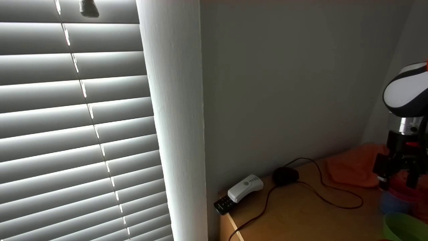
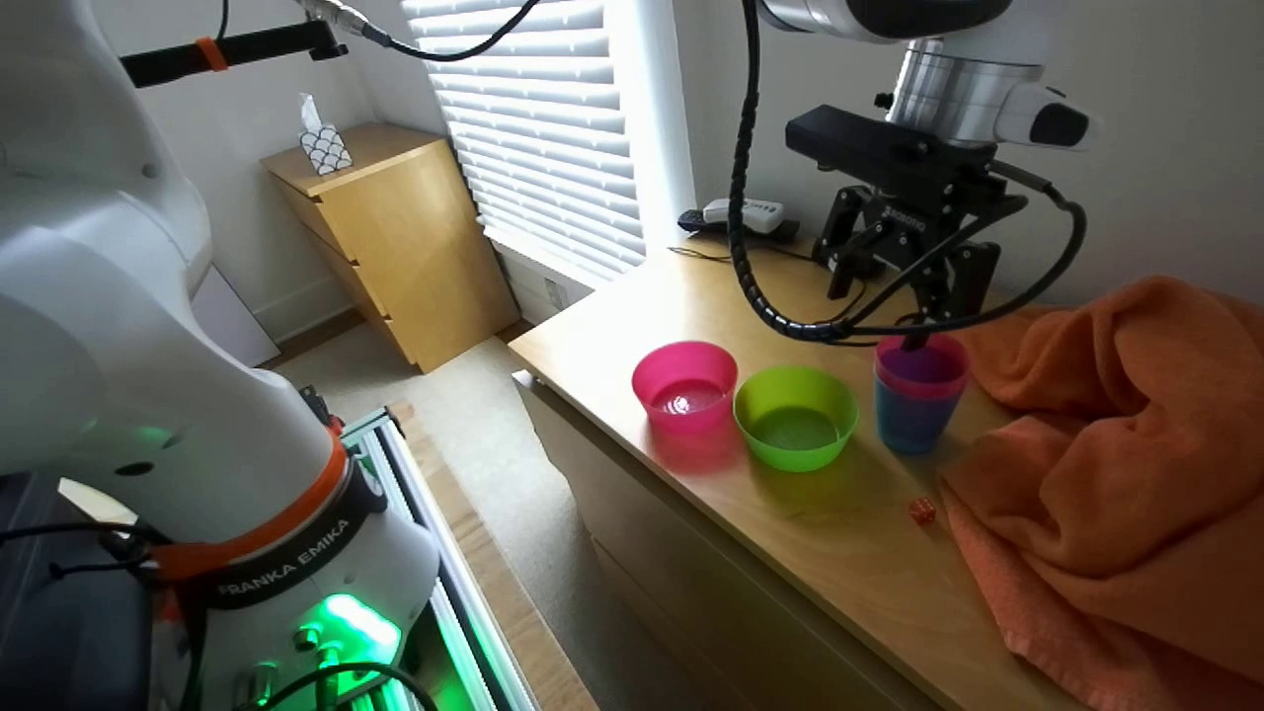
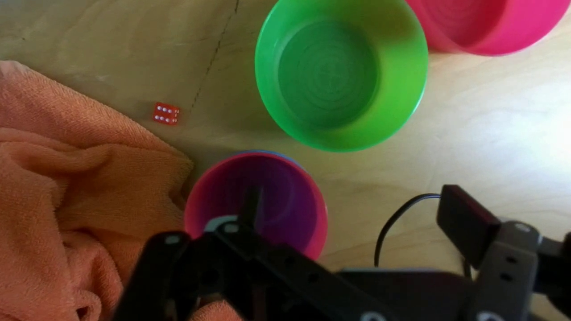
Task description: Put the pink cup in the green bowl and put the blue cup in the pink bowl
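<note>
The pink cup (image 2: 936,388) sits nested inside the blue cup (image 2: 910,427), upright on the dresser top. In the wrist view the pink cup (image 3: 290,209) nearly hides the blue cup (image 3: 267,153). The green bowl (image 2: 798,452) and pink bowl (image 2: 681,413) stand side by side left of the cups in that exterior view, both empty. The wrist view shows the green bowl (image 3: 330,80) and part of the pink bowl (image 3: 531,31). My gripper (image 2: 879,314) is open. In the wrist view, gripper (image 3: 357,209) has one finger over or inside the pink cup's mouth and the other outside, apart from it.
An orange cloth (image 2: 1136,444) lies bunched beside the cups. A small red die (image 2: 922,510) lies near its edge. Behind are a white device (image 1: 245,188), a black remote (image 1: 224,205) and a black adapter (image 1: 285,176) with a cable.
</note>
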Tool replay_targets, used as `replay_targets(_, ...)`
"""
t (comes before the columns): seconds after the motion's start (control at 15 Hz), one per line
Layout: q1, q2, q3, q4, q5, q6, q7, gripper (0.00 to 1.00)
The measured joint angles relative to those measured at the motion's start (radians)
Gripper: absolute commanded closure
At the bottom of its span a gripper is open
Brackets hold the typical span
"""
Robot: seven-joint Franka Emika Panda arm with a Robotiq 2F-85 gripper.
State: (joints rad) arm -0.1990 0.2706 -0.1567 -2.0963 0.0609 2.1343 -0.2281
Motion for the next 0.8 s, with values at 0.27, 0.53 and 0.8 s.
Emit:
replay_targets(0.27,-0.009,0.019,0.000,0.014,0.000,0.001,-0.014,0.58)
replay_targets(0.53,-0.018,0.030,0.000,0.029,0.000,0.001,-0.026,0.89)
replay_targets(0.8,-0.026,0.039,0.000,0.037,0.000,0.002,-0.036,0.45)
